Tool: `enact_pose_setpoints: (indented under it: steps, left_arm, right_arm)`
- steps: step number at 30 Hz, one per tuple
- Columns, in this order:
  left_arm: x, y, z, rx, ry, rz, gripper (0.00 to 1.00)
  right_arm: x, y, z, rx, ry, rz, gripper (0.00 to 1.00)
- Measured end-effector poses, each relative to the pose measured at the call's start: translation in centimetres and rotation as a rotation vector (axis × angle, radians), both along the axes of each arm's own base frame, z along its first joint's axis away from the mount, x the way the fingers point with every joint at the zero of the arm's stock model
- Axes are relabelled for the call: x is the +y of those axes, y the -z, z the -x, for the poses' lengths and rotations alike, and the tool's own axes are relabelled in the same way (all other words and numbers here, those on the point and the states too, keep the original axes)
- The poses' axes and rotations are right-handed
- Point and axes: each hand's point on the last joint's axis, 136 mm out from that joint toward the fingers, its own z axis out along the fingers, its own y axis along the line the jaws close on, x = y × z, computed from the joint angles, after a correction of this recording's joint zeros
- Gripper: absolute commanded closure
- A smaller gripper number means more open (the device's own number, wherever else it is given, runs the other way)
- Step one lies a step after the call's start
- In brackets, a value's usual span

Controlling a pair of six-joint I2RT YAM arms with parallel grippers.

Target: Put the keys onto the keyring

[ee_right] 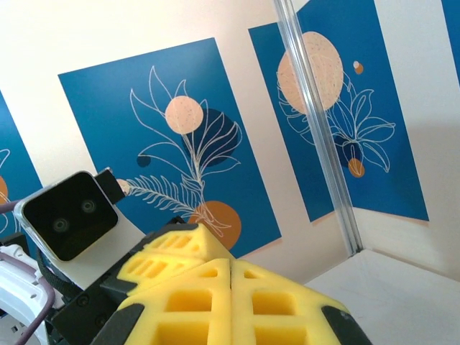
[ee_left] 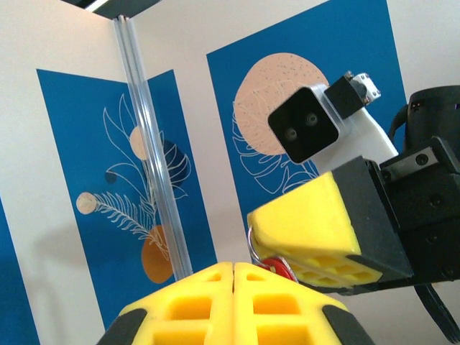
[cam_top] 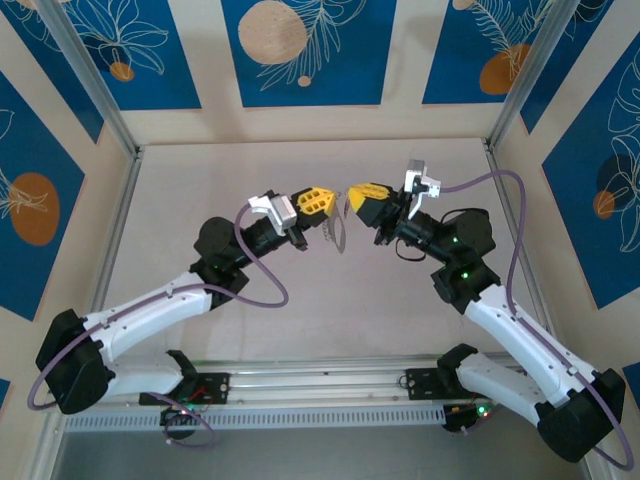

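Observation:
Both arms are raised over the middle of the table with their tips almost touching. The keyring (cam_top: 337,232), a thin grey loop with small metal pieces, hangs just below the two tips. My left gripper (cam_top: 322,202) (ee_left: 234,267) is shut and seems to pinch the loop from above; the contact is hidden. A silver arc of the keyring (ee_left: 252,244) curves up beside the red key (ee_left: 277,266). The key's head sits pinched at the tip of my right gripper (cam_top: 352,192) (ee_left: 259,241) (ee_right: 231,262), which is shut. The key's blade is hidden.
The beige table (cam_top: 300,320) lies well below both grippers. Blue patterned walls and metal corner posts (cam_top: 95,90) enclose it on three sides. Purple cables (cam_top: 262,288) loop beside each forearm.

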Motion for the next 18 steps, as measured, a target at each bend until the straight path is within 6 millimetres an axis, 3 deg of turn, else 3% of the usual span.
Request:
enact_pose_setpoints:
  steps: [18]
  left_arm:
    - [-0.09, 0.12, -0.07, 0.014, 0.007, 0.003, 1.00]
  right_arm:
    - [1.08, 0.30, -0.48, 0.006, -0.030, 0.007, 1.00]
